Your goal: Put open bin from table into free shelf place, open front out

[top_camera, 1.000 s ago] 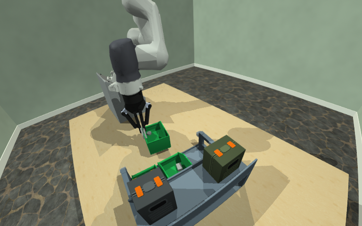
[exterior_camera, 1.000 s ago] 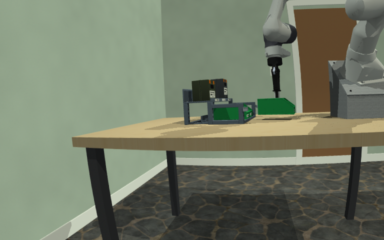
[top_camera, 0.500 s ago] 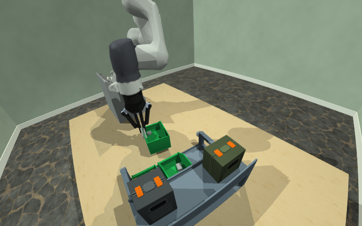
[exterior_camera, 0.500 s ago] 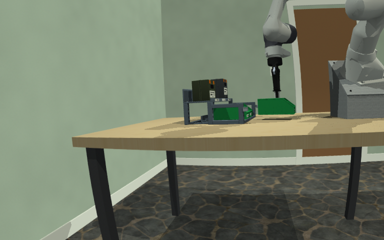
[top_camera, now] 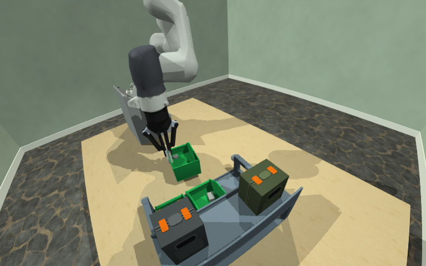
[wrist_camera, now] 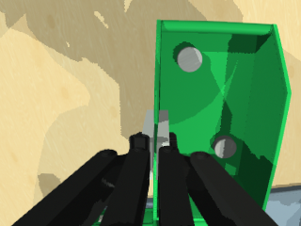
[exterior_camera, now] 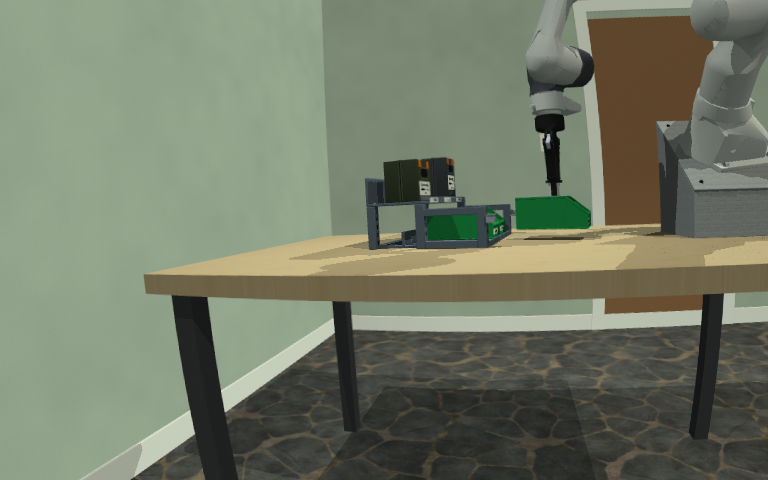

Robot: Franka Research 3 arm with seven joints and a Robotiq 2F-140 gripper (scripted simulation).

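Observation:
The green open bin [top_camera: 185, 164] hangs level a little above the table, with its shadow under it in the side view [exterior_camera: 552, 213]. My gripper [top_camera: 169, 158] points down and is shut on the bin's thin left side wall; it also shows in the wrist view [wrist_camera: 157, 122]. Two grey round parts [wrist_camera: 190, 58] lie inside the bin [wrist_camera: 220, 107]. The grey shelf [top_camera: 219, 216] stands just in front of the bin. A green bin [top_camera: 205, 194] sits in its lower row and another [top_camera: 169, 202] shows partly under the top board. The free place [top_camera: 229, 184] is to their right.
A dark grey case [top_camera: 178, 233] and an olive case [top_camera: 263, 185] stand on the shelf's top board. The shelf has upright end posts [top_camera: 237, 163]. The robot's grey pedestal [top_camera: 131, 116] stands behind the bin.

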